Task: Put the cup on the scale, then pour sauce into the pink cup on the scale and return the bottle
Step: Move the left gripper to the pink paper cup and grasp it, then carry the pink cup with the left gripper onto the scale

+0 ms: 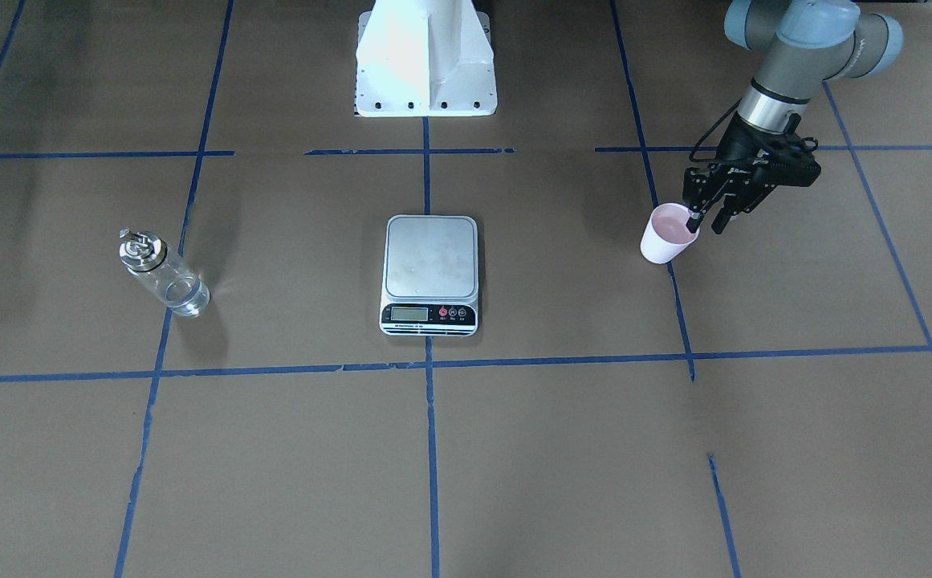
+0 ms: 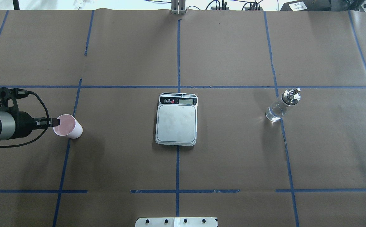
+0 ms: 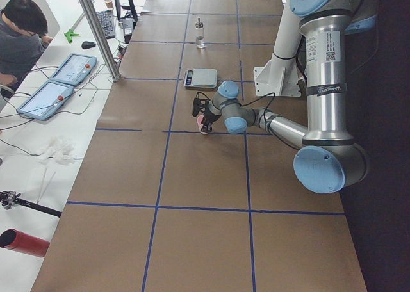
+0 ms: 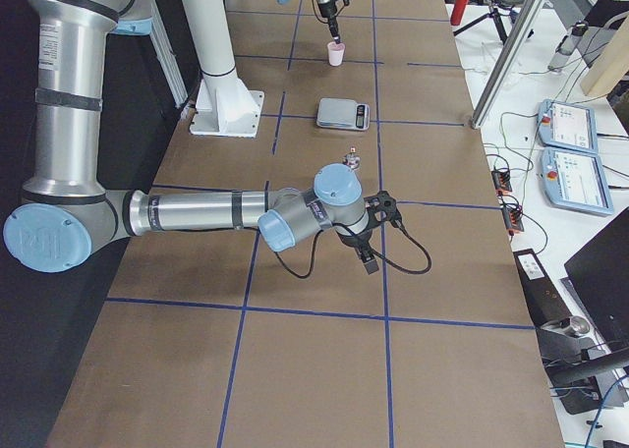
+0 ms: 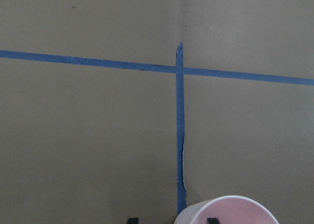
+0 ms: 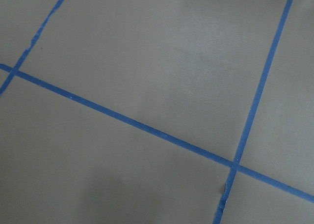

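The cup (image 1: 665,241), white outside and pink inside, stands upright on the brown paper at the robot's left (image 2: 69,128). My left gripper (image 1: 706,223) is open and straddles the cup's near rim. In the left wrist view one fingertip (image 5: 212,220) is inside the cup (image 5: 235,211) and the other is outside it. The scale (image 1: 431,257) lies mid-table with nothing on its platform (image 2: 177,126). The clear bottle (image 1: 164,277) with a silver pourer stands at the robot's right (image 2: 280,107). My right gripper (image 4: 367,261) hovers low over bare paper in front of the bottle; I cannot tell whether it is open.
The white robot pedestal (image 1: 425,72) stands behind the scale. Blue tape lines (image 2: 177,164) grid the brown paper. An operator (image 3: 19,42) and tablets (image 3: 61,81) are beyond the table's far edge, past a metal post (image 3: 96,29).
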Tool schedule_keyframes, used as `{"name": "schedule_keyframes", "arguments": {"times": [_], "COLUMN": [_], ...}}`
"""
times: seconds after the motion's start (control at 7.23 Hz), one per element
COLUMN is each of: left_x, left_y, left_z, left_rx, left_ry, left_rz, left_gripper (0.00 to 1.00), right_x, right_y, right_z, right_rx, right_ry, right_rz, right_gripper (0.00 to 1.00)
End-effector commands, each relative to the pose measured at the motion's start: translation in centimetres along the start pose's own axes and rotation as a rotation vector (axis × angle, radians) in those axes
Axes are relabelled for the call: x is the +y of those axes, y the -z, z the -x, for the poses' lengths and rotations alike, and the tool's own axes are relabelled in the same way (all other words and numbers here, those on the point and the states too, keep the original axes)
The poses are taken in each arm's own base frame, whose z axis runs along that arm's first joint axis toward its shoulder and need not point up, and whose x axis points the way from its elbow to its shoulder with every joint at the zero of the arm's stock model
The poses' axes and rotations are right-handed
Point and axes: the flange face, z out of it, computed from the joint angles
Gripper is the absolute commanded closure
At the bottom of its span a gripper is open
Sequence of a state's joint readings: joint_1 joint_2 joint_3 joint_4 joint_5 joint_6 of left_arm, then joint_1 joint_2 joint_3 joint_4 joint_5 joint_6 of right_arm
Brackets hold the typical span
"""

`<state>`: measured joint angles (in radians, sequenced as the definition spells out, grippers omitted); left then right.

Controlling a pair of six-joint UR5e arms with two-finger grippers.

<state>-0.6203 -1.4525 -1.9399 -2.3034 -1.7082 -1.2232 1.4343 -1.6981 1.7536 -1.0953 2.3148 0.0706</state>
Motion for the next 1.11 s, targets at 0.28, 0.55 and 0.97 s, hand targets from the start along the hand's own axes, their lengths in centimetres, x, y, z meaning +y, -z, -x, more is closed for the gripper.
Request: {"name": "schedule_keyframes", "arguments": {"times": [0.28,0.55,0.97], "left_x": [1.1,0.7,-4.8], "left_y": [-0.4,0.0,0.4], "left_z": [-1.1,-2.5,-19.1], "left_rx": [0.014,0.021,-0.016], "left_ry": [-0.019,-0.029,-0.023], "left_rz": [0.020,0.024,0.044], "left_gripper": [1.00,1.00,1.00], "right_x": [0.1,0.1,0.1], "right_y": [0.0,0.0,0.0], "right_z": [0.0,0.0,0.0], "right_rx": [0.000,0.000,0.000], "right_ry": [-0.001,-0.001,0.000], "right_rz": [0.001,0.001,0.000], "right_gripper": [0.00,0.00,0.00]}}
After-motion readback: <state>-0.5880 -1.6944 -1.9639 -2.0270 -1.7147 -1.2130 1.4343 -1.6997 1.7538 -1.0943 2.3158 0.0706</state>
